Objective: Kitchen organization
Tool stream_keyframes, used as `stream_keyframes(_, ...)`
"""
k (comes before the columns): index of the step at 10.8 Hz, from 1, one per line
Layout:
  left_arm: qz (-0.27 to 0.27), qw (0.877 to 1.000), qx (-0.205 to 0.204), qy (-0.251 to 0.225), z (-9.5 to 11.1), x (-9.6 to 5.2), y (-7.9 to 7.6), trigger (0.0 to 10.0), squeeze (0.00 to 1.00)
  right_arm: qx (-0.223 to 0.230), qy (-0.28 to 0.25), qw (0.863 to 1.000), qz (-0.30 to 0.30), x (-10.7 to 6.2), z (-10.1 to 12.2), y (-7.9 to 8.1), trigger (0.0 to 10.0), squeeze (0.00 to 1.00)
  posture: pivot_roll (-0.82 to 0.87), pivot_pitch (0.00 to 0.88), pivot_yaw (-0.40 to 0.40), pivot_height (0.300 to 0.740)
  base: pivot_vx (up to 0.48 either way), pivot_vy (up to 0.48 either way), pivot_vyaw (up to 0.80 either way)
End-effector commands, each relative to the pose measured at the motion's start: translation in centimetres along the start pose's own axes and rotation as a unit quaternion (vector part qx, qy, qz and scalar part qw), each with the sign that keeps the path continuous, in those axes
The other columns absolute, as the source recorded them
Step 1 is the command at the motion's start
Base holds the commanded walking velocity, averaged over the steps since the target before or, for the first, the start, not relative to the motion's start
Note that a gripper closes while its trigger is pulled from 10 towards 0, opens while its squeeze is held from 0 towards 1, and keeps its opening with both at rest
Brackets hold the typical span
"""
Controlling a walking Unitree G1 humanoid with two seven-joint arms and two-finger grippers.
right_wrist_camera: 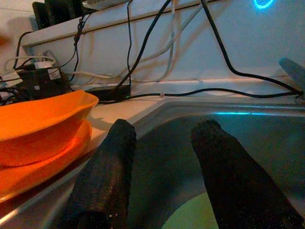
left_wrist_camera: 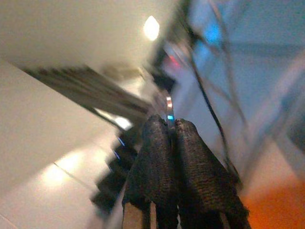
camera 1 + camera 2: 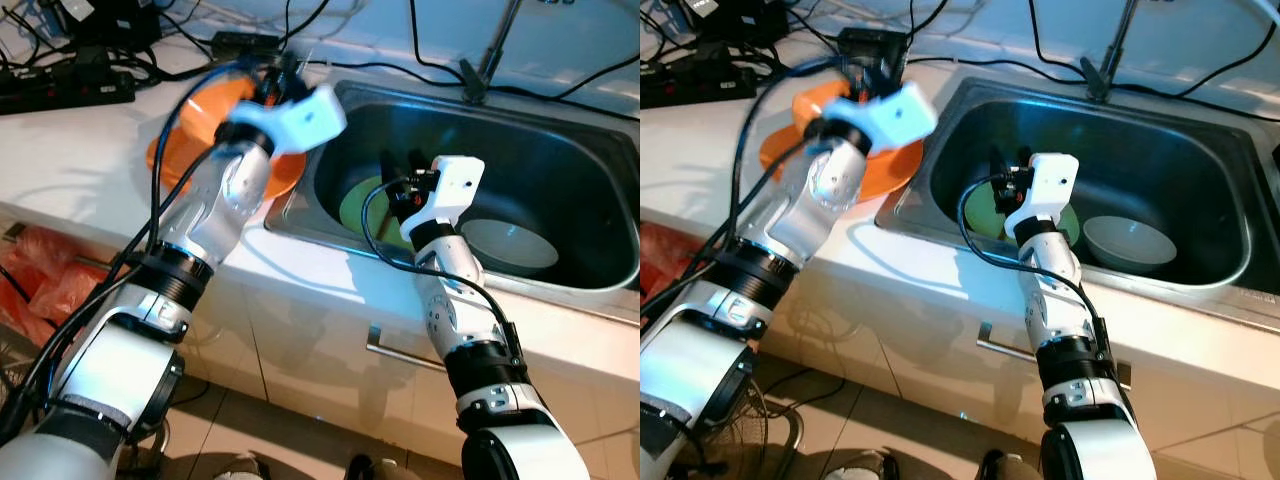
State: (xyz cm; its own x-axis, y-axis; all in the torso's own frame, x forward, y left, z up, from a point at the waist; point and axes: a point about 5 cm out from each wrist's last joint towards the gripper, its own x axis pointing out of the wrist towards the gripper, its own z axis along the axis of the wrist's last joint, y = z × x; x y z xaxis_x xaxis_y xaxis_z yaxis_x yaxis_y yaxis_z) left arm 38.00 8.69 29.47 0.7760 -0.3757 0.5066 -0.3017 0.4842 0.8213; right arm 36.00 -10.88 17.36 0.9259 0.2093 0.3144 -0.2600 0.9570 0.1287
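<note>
An orange bowl (image 1: 38,124) sits stacked on the counter beside the sink (image 3: 560,150). The green plate (image 3: 985,212) and white bowl (image 3: 1127,243) inside the sink look left to do. The right gripper (image 1: 164,179) hangs spread wide and empty over the green plate, and the left gripper (image 2: 169,152) is pinched closed above the orange bowl.

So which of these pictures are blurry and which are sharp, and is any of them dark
Left wrist view: heavy motion blur, background streaked, left pincer shut, fingertips fairly clear. Both eye views: left forearm smeared, sink and right arm sharp. Right wrist view: sharp but dim, right pincer open over the shadowed sink, orange bowl well lit.
</note>
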Motion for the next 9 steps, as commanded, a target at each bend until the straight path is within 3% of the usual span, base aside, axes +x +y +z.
stream_keyframes(1,0.042,0.997,-0.017,-0.055,2.2,0.9,1.8,0.0,0.00,0.001,0.003,1.000,-0.009,-0.3,-0.3,-0.5,10.0,0.00,0.03,0.048,-0.010,0.740,0.000,0.000,0.00)
stream_keyframes(2,0.047,0.994,-0.061,-0.082,3.4,1.0,1.9,8.4,0.00,0.001,0.002,1.000,-0.009,-0.2,-0.3,-0.5,10.0,0.00,0.03,0.045,-0.013,0.740,0.000,0.000,0.00)
stream_keyframes(3,0.028,0.990,-0.092,-0.102,4.3,0.8,1.2,10.0,0.00,0.002,0.004,1.000,-0.009,-0.2,-0.4,-0.4,10.0,0.00,0.03,0.043,-0.016,0.740,0.000,0.000,0.00)
stream_keyframes(5,0.003,0.980,-0.150,-0.133,5.3,0.1,0.3,10.0,0.00,-0.001,0.003,1.000,-0.006,-0.2,-0.3,-0.5,10.0,0.00,0.03,0.043,-0.020,0.740,0.000,0.000,0.00)
stream_keyframes(7,-0.047,0.955,-0.258,-0.140,6.2,-0.4,-1.3,10.0,0.00,-0.010,-0.002,1.000,-0.005,-0.2,-0.1,-0.6,10.0,0.00,0.03,0.045,-0.011,0.740,0.000,0.000,0.00)
stream_keyframes(9,-0.064,0.941,-0.303,-0.137,6.5,-0.6,-1.8,10.0,0.00,-0.011,0.002,1.000,-0.001,-0.4,-0.3,-0.4,10.0,0.00,0.02,0.049,-0.009,0.740,0.000,0.000,0.00)
